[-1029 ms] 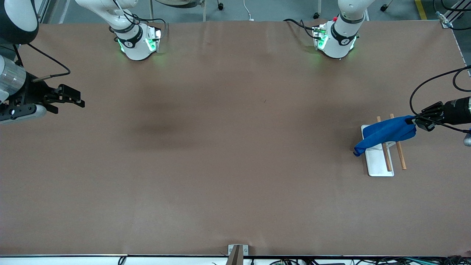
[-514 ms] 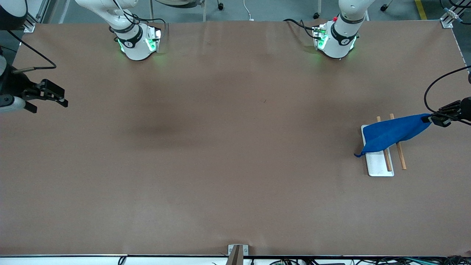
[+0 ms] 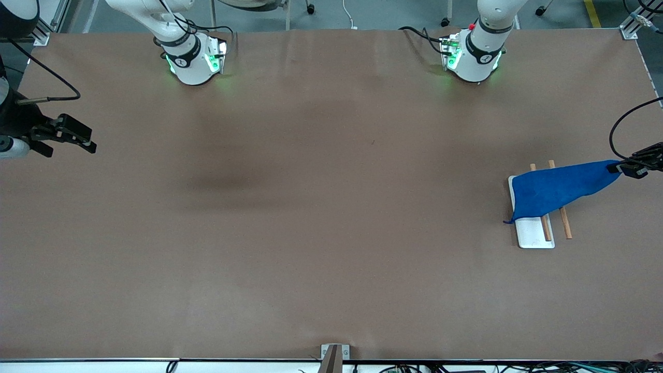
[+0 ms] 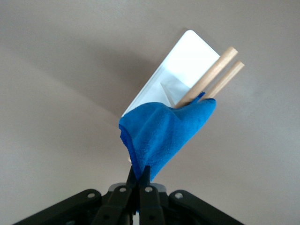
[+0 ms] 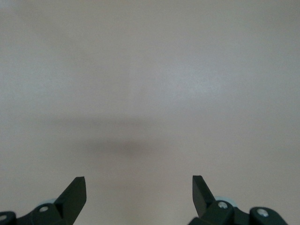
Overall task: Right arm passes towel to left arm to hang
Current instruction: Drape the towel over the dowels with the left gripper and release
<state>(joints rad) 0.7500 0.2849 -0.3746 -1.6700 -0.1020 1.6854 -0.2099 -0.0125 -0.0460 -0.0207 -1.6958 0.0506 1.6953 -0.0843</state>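
Note:
The royal-blue towel [image 3: 557, 189] [image 4: 161, 136] is stretched across the two wooden rods [image 3: 564, 221] [image 4: 211, 79] of the white tray [image 3: 533, 234] [image 4: 180, 70] at the left arm's end of the table. My left gripper [image 3: 621, 168] [image 4: 139, 176] is shut on one corner of the towel and holds it up past the rods, toward the table's end. The towel's other end lies over the tray's edge. My right gripper [image 3: 88, 142] [image 5: 139, 187] hangs open and empty over the right arm's end of the table.
The two arm bases [image 3: 194, 59] [image 3: 474, 57] stand along the table edge farthest from the front camera. A small metal bracket [image 3: 334, 355] sits at the nearest edge. Bare brown tabletop [image 3: 331, 207] spans the middle.
My left gripper has drawn the towel's corner farther toward the table's end, pulling the cloth flatter over the rods. My right gripper pulled back toward its end, then held still.

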